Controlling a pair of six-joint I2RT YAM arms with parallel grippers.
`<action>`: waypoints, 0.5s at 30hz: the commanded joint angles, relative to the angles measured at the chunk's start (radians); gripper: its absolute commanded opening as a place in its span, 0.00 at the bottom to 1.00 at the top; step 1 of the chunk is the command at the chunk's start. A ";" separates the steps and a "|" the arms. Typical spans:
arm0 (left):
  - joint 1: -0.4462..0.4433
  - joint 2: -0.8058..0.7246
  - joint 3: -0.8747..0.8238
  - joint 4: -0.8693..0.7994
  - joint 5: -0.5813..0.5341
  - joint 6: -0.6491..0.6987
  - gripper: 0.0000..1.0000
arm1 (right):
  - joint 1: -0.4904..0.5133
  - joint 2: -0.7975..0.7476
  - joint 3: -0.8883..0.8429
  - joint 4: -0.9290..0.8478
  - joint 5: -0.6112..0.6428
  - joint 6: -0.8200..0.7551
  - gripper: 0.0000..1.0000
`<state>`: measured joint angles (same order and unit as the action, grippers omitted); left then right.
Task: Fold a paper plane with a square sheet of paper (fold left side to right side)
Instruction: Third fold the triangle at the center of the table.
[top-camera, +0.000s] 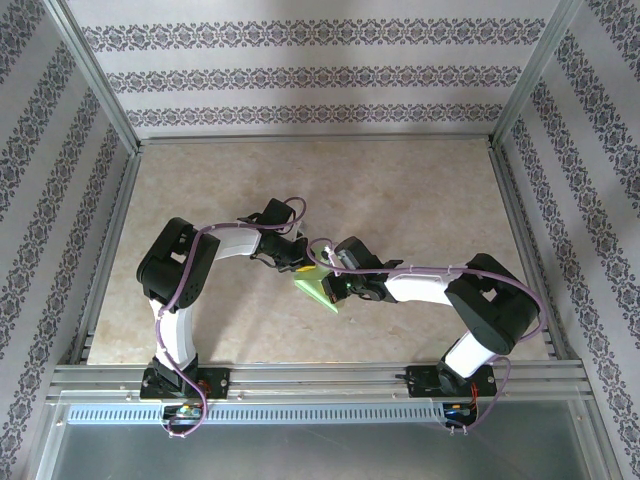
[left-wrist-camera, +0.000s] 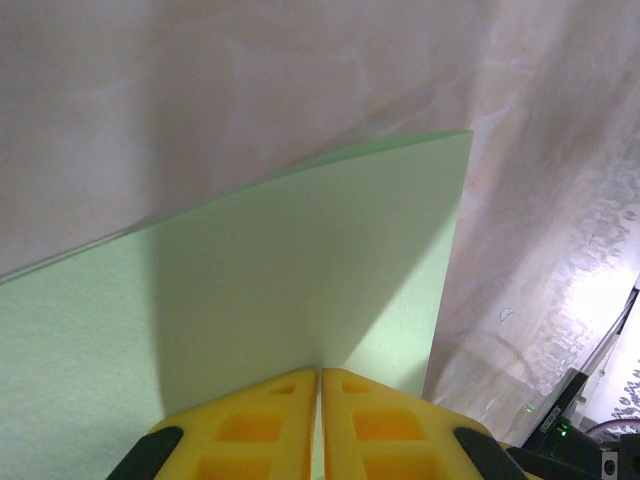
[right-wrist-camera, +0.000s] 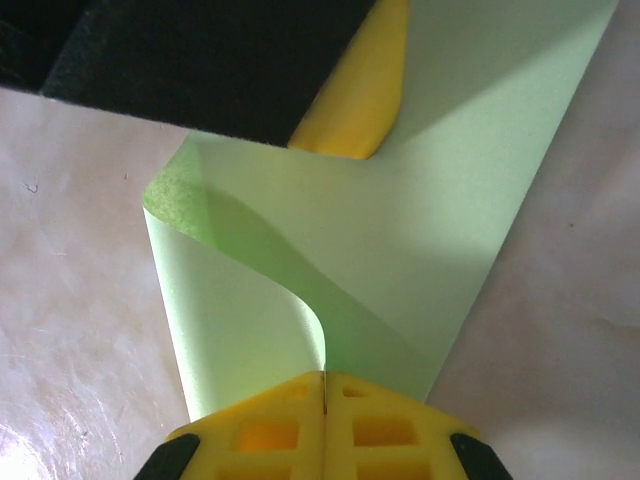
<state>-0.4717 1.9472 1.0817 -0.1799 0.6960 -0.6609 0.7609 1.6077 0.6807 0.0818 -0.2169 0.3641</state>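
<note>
I see left gripper (left-wrist-camera: 320, 374) resting shut on the flat of the paper (left-wrist-camera: 300, 270) — right gripper (right-wrist-camera: 325, 377) clamps a curled-over flap above the table (right-wrist-camera: 80, 250).

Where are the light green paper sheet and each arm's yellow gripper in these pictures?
light green paper sheet (left-wrist-camera: 300, 280): left wrist view, its flat middle.
left yellow gripper (left-wrist-camera: 320, 376): left wrist view, between its closed fingertips.
right yellow gripper (right-wrist-camera: 325, 380): right wrist view, between its closed fingertips.
</note>
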 joint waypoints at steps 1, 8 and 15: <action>-0.022 0.040 -0.002 -0.056 -0.043 0.014 0.12 | -0.009 -0.008 0.011 -0.014 0.019 -0.004 0.00; -0.023 0.041 -0.003 -0.056 -0.043 0.014 0.12 | -0.009 0.003 0.017 -0.014 0.020 -0.007 0.00; -0.022 0.041 0.001 -0.056 -0.043 0.014 0.12 | -0.009 0.014 0.020 -0.015 0.022 -0.008 0.00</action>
<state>-0.4721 1.9480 1.0828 -0.1799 0.6960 -0.6609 0.7609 1.6085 0.6807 0.0784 -0.2138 0.3641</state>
